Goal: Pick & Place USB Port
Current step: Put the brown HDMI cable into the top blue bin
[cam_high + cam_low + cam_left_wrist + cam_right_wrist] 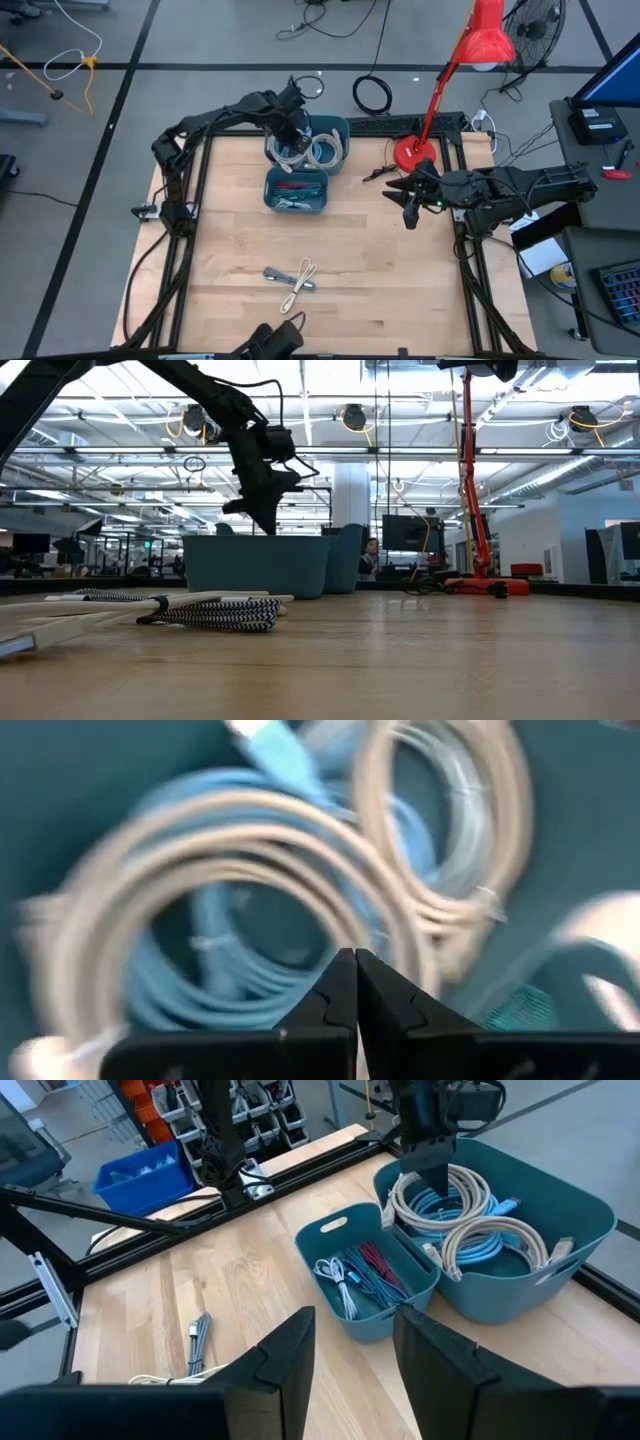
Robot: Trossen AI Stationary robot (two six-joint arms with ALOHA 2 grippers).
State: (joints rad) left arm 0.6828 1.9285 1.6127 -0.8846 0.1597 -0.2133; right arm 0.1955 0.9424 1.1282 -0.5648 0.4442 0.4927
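Observation:
A large teal bin (338,127) at the table's far middle holds cream and light-blue coiled cables (200,850), one ending in a blue plug (262,742). I cannot pick out a USB port among them. My left gripper (432,1180) is shut and points down over the coils at the bin's left side. In the low view its tips (268,526) stand just above the bin's rim. A smaller teal bin (400,1315) with red and grey cables stands against the near side of the large one. My right gripper (350,1355) is open and holds nothing, raised at the table's right side.
Two bundled cables, one cream and one braided grey, (293,280) lie on the wood near the table's front edge. A red lamp's base (415,152) stands at the far right, with a thin black cable (378,173) beside it. Black frame rails (190,170) border the table. Bare wood lies between the bins and the bundles.

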